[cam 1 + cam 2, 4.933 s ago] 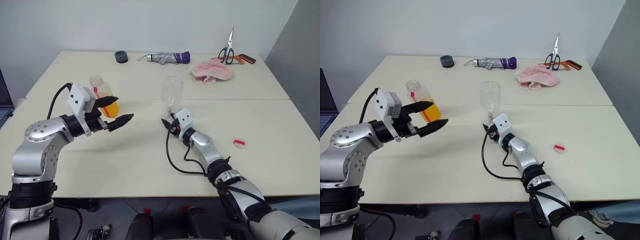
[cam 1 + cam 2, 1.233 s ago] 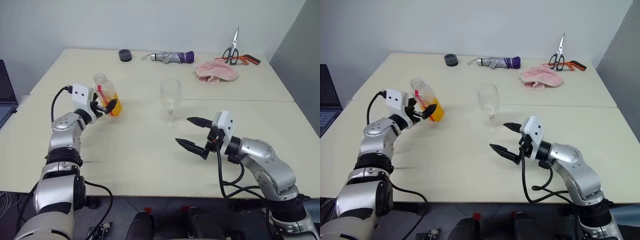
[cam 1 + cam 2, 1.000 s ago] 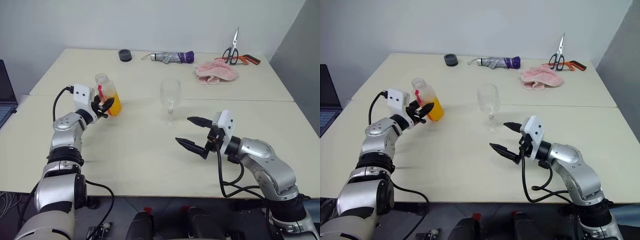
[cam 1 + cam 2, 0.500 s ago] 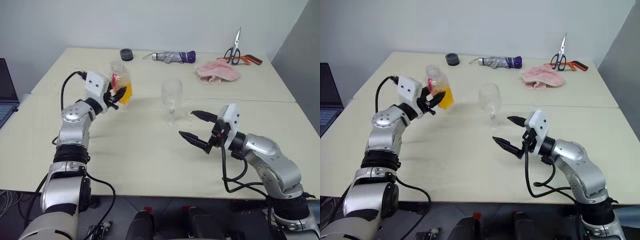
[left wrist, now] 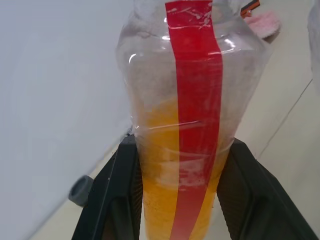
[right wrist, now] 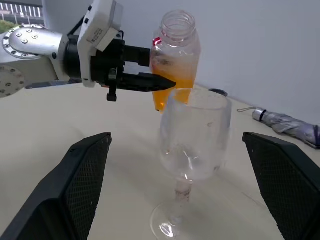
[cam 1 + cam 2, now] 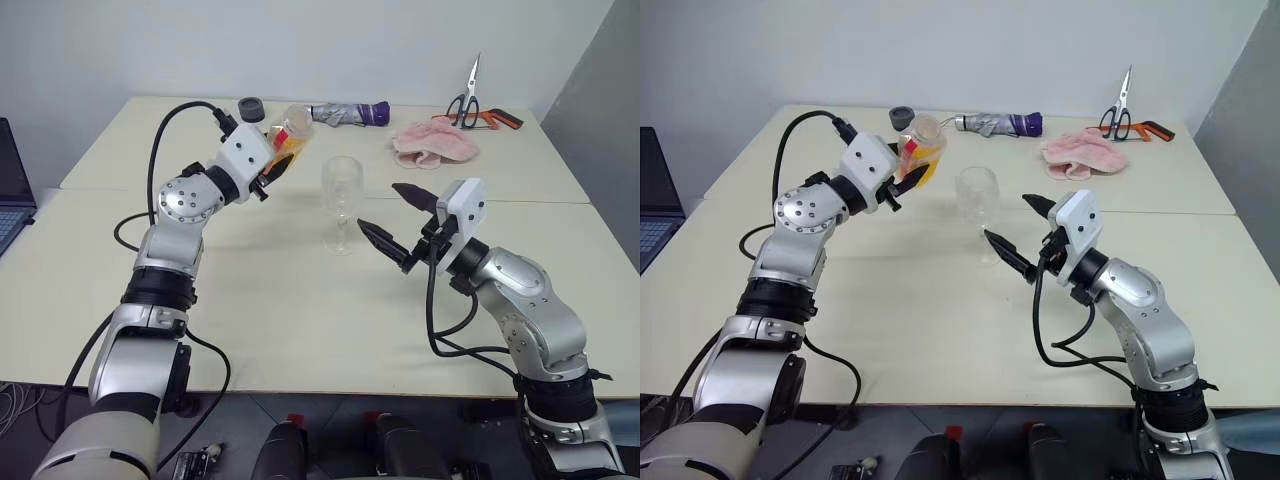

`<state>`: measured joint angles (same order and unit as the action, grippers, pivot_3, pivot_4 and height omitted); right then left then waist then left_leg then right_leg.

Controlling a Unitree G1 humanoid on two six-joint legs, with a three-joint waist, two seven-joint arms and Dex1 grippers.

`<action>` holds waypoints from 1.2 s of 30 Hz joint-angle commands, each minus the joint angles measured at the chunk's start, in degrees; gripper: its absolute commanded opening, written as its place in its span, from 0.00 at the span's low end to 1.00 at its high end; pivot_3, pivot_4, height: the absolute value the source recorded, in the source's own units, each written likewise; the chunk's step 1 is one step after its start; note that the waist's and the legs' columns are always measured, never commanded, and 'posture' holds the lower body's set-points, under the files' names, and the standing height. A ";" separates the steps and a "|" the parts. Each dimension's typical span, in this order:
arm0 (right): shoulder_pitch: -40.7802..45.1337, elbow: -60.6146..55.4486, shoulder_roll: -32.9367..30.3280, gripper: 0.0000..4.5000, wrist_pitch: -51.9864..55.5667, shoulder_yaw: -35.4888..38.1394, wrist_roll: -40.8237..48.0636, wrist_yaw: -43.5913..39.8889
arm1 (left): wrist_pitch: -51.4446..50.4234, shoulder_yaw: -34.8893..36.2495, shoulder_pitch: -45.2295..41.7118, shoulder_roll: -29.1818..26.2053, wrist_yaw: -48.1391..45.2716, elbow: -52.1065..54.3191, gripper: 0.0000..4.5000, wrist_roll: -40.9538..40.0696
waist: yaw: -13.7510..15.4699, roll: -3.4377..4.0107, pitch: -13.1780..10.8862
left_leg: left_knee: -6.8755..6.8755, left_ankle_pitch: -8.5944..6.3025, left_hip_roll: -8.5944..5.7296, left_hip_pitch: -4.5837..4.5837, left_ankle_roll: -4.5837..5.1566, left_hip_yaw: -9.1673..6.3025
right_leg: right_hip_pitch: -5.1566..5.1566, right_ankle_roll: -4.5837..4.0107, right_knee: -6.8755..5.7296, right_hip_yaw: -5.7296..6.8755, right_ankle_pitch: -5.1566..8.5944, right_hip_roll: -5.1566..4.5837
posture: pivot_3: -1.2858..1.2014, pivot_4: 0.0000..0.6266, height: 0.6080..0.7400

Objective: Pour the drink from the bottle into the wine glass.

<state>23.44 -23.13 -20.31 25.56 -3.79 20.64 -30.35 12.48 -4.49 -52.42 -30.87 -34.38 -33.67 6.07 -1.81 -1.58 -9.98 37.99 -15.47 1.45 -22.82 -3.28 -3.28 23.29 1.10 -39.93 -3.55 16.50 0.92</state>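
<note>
- The bottle point(image 7: 288, 137) hangs in the air above the counter point(image 7: 250, 300), at about 10 o'clock from the wine glass point(image 7: 341, 200), tilted so that its open mouth leans toward the glass.
- The drink point(image 5: 165, 170) sits in the lower part of the bottle, bright orange, behind a red vertical stripe.
- The left gripper point(image 7: 908, 178) has its jaws clenched on the bottle's lower body, one black finger on each side.
- The wine glass stands upright on the counter, clear and with no orange liquid in its bowl.
- The right gripper point(image 7: 388, 218) is just beside the glass at about 3 o'clock, jaws spread wide and grasping nothing; in the right wrist view the glass stands between its two fingers without touching either.
- Toward 12 o'clock on the far counter lie a folded umbrella point(image 7: 348, 113) and a dark round object point(image 7: 250, 109).
- Toward 1 o'clock lie a pink cloth point(image 7: 432, 146) and scissors point(image 7: 466, 99).
</note>
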 commanded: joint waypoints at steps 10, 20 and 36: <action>2.40 0.45 0.33 1.00 -1.07 -1.07 -0.68 -1.90 | 15.94 -4.02 -7.99 -1.56 4.99 -10.62 0.37 8.80 | -0.01 0.00 0.00 | 0.00 0.00 0.00 -0.03 0.00 -0.01 | 0.03 0.00 -0.01 0.02 0.00 0.00 | 0.52 0.24 1.00; 3.45 1.57 1.61 1.00 -1.09 -1.93 -2.81 0.27 | 21.48 -6.09 -11.70 -1.96 9.23 -14.99 0.37 14.21 | -0.02 0.00 0.00 | 0.00 0.00 -0.01 -0.02 0.00 0.00 | 0.03 0.00 -0.02 0.02 0.00 0.00 | 0.52 0.24 1.00; 3.75 1.88 2.87 1.00 -0.75 -2.26 -3.49 0.66 | 26.66 -8.91 -15.27 -3.46 15.26 -18.82 0.37 20.49 | -0.03 0.00 0.00 | -0.01 0.00 -0.01 -0.04 0.00 0.00 | 0.05 0.00 -0.03 0.03 0.00 0.00 | 0.52 0.24 1.00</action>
<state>26.02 -19.93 -17.48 24.63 -5.95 16.87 -29.67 37.55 -13.76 -64.42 -33.07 -21.56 -53.78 26.28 -1.84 -1.58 -9.98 37.98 -15.47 1.44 -22.86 -3.28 -3.28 23.35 1.10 -39.96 -3.52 16.50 0.92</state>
